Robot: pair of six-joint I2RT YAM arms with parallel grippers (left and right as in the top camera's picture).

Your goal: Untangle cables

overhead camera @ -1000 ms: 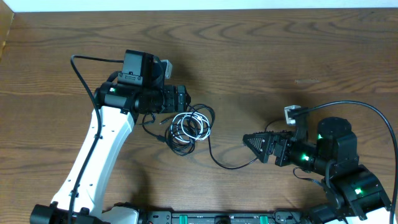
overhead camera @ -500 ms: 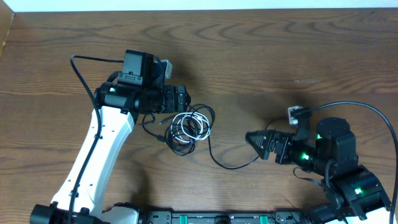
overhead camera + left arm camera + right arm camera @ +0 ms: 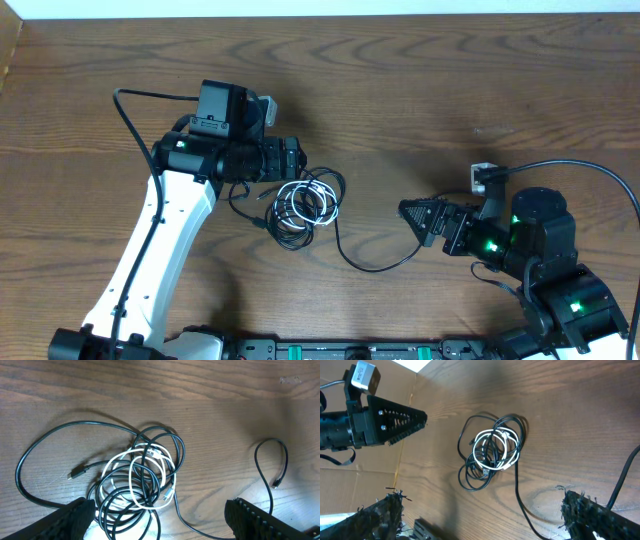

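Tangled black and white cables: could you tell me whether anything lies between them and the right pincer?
Nothing visible does: between the tangled cables and the right pincer lie only bare wooden table and one black strand.

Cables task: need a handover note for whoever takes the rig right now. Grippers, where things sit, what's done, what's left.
Left gripper: open, empty, at the edge of the tangle.
Right gripper: open, empty, off to the side of the pile, near a black tail that trails out from it.
Cables: the black ones and the white cable lie looped together in one heap on the table.
Done: nothing separated yet.
Left: grip one cable, probably the white one or the loose tail, draw it clear of the heap, then repeat for the rest.
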